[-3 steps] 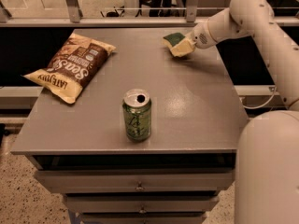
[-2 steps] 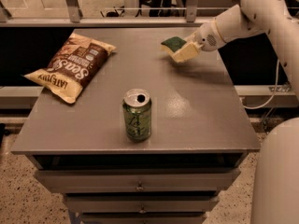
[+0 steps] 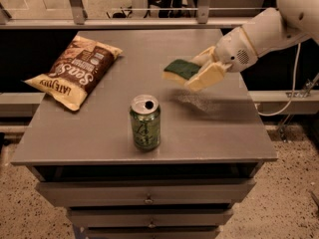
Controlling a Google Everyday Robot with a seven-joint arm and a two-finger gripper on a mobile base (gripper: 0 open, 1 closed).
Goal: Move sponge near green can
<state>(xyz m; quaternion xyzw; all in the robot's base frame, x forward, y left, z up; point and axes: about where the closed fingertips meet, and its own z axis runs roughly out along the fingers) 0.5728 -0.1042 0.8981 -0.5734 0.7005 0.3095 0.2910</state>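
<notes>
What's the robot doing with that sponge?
The robot's gripper has its fingers shut on the sponge and holds it in the air over the table, farther back than the green can and to its right in the picture. The can stands upright near the front edge. The sponge is not set down yet. A chip bag lies at the back left.

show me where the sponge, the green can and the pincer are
sponge (image 3: 179,68): camera view, on its dark green top
green can (image 3: 145,127): camera view, middle of its side wall
pincer (image 3: 194,74): camera view, midway between its fingertips, closed on the sponge's right end, behind and right of the can
</notes>
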